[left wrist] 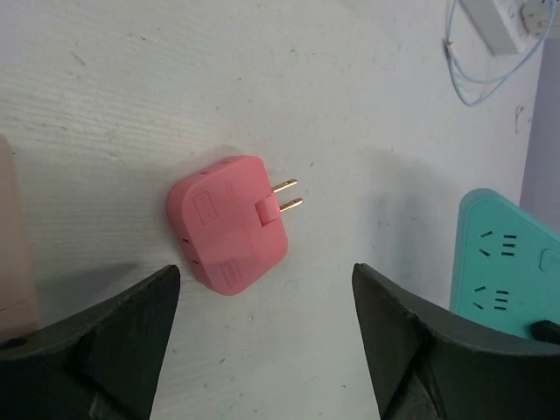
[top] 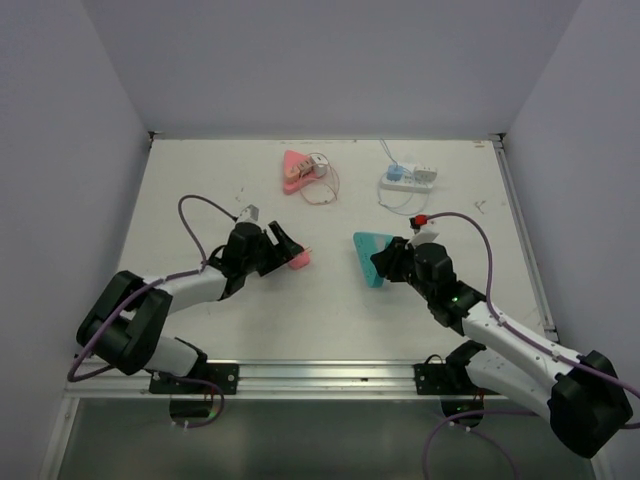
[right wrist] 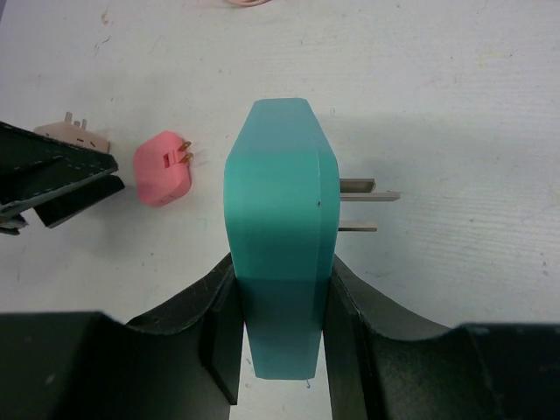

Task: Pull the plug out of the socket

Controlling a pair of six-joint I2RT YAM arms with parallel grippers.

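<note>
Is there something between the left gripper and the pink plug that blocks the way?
Nothing visible does. The pink plug lies free on the table, right in front of the open left gripper and apart from the teal socket, which the right gripper holds.

The left arm reaches from its base at the near left up and rightward toward the middle of the desk, low over it. Its left pincer stands with the two dark fingers spread wide apart, gripping nothing. The right arm stretches from the near right up and leftward, elbow bent, and the right pincer is closed, clamped on both flat sides of the teal socket.
</note>
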